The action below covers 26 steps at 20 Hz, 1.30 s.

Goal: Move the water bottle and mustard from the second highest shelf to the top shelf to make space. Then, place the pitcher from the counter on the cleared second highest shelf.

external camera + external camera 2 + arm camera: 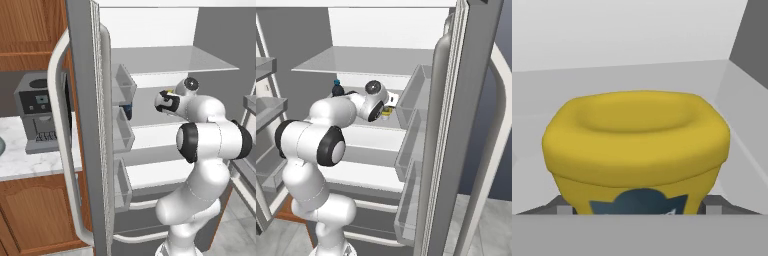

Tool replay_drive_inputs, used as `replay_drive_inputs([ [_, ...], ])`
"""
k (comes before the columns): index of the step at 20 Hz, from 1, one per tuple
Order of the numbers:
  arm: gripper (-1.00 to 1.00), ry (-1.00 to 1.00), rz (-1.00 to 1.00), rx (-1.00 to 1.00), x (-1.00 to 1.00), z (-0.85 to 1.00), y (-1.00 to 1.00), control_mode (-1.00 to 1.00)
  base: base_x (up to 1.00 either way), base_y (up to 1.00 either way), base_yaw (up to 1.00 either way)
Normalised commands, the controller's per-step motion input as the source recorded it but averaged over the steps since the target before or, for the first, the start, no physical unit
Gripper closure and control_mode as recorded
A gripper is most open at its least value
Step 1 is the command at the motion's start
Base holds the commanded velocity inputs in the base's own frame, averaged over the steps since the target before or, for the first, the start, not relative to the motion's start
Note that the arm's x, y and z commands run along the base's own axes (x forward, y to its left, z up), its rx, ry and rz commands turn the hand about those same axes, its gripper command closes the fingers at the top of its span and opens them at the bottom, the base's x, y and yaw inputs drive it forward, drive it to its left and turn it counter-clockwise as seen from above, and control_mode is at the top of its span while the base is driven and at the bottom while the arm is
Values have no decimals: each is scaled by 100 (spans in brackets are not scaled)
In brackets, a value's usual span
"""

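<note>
- Between my fingertips, dead centre, sits the mustard (634, 135). Its yellow bottom end faces me and the dark label patch is just below it.
- My claw (638, 209) straddles the bottle, one tip close on each side. I cannot tell whether the pads are pressing on it or only flanking it (the gaps look tiny, but I won't call it a grip).
- Under the claw and the mustard is the second highest shelf (145, 112). The bottle stands upside down on it, towards the front edge.
- Off to my claw's left on that shelf stands the water bottle (336, 90), apart from my hand and not yet moved.
- Above the claw is the top shelf (170, 60), where this bottle belongs.
- My judgement on doing this step well:
  - Close evenly on the body below the flared bottom end, not on the flare, so it cannot squirt upward out of the pads.
  - Lift only enough to clear the shelf and draw back before rising, because the shelf overhead leaves little headroom.
  - Keep the bottle vertical and swing wide of the dark bottle.
</note>
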Motion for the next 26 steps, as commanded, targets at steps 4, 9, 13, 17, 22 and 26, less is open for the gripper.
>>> replay_drive_inputs([
  [4, 100, 0, 0, 0, 0, 0, 0, -100, 0, 0, 0],
  [9, 100, -13, 4, -1, -44, 0, 11, -100, 0, 0, 0],
  [13, 100, -14, 4, -3, -82, 1, 25, -100, 0, 0, 0],
  [17, 100, -4, 4, -6, -94, 17, 6, -100, 0, 0, 0],
  [22, 100, -2, 2, -9, -85, 68, 0, -100, 0, 0, 0],
  [26, 100, 0, 0, -12, -64, 99, 0, -100, 0, 0, 0],
])
